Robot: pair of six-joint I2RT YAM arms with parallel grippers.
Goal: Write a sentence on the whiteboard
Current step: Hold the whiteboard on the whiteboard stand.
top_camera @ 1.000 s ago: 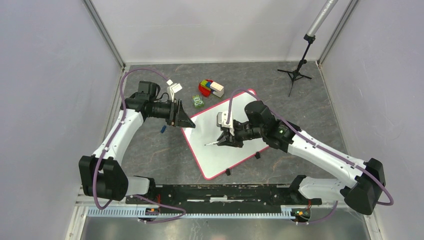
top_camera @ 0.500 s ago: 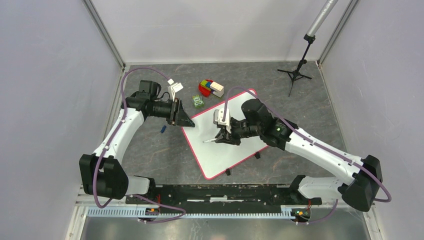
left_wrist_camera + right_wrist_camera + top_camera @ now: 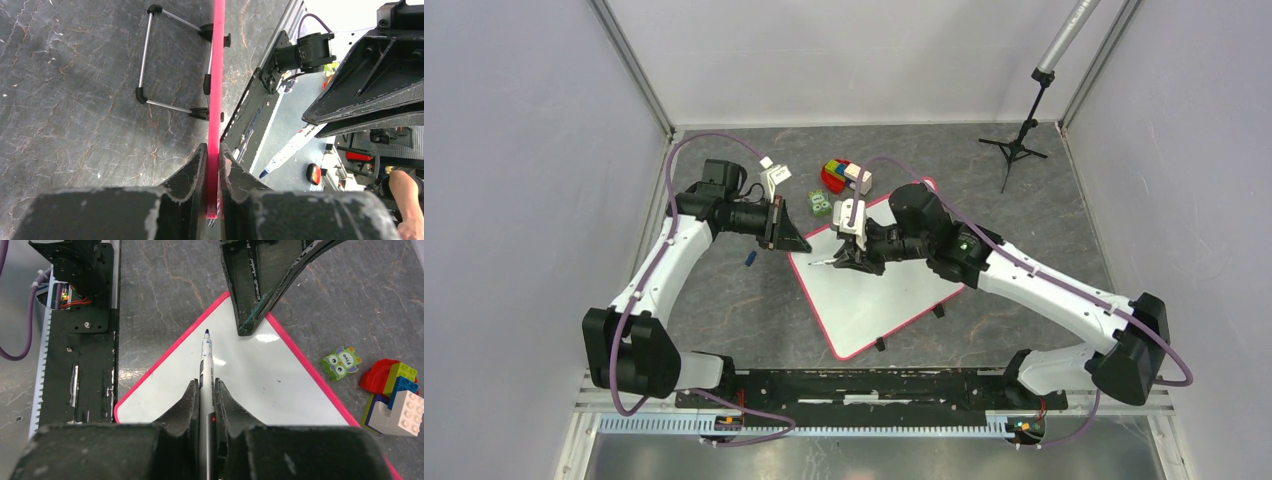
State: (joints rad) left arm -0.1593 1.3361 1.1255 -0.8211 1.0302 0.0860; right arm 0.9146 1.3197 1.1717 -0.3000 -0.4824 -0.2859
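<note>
Grey stone-patterned table [image 3: 724,300], top view: whiteboard [image 3: 874,300] at centre, left gripper [image 3: 802,245] at its left corner, right gripper [image 3: 842,262] over the board close beside it. Left wrist view: jaws clamped on the board's pink rim [image 3: 216,90]. Right wrist view: fingers pinch a marker [image 3: 205,367], tip over the white surface near that corner.

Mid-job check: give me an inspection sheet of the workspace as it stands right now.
Surface: dark marbled table, no damage seen.
Job's things: whiteboard lies skewed, no lettering seen; marker tip over its left corner, contact unclear.
Clutter: toy bricks and owl tile beyond the board; small blue piece to its left.
Grippers: left gripper shut on the board's pink rim; right gripper shut on the marker.
Cables: purple cable arcs over each arm, no snag seen.
Surroundings: tripod far right.
</note>
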